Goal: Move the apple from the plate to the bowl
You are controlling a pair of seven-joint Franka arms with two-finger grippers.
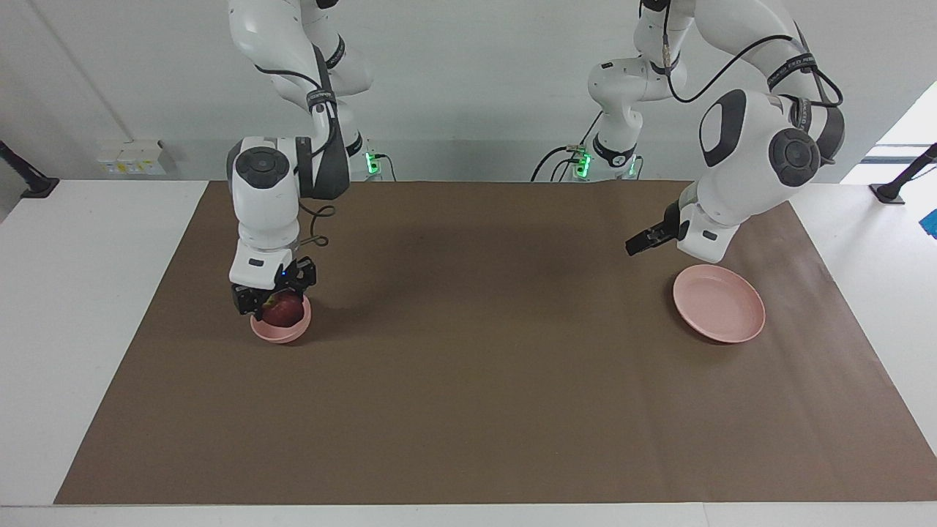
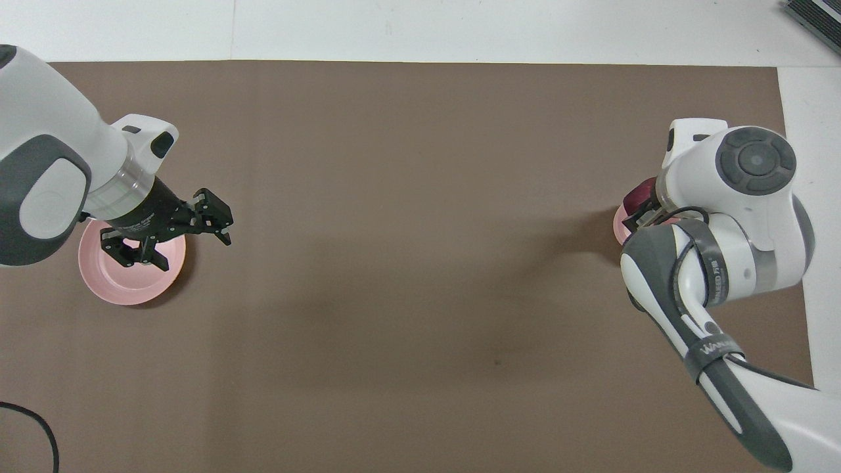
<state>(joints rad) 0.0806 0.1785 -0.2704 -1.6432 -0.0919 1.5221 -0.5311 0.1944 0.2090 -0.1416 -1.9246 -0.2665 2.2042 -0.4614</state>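
Observation:
The dark red apple (image 1: 284,310) is held above the small pink bowl (image 1: 281,333) at the right arm's end of the mat. My right gripper (image 1: 275,303) points straight down and is shut on the apple. From overhead, the right wrist hides most of the bowl (image 2: 619,227), and only a sliver of the apple (image 2: 638,196) shows. The flat pink plate (image 1: 719,304) lies bare at the left arm's end. My left gripper (image 1: 634,249) hangs open and holds nothing, raised over the plate's (image 2: 125,289) edge toward the middle of the table.
A brown mat (image 1: 468,395) covers the table, with white tabletop (image 1: 88,293) around it. A loose black cable (image 2: 39,427) lies near the left arm's base.

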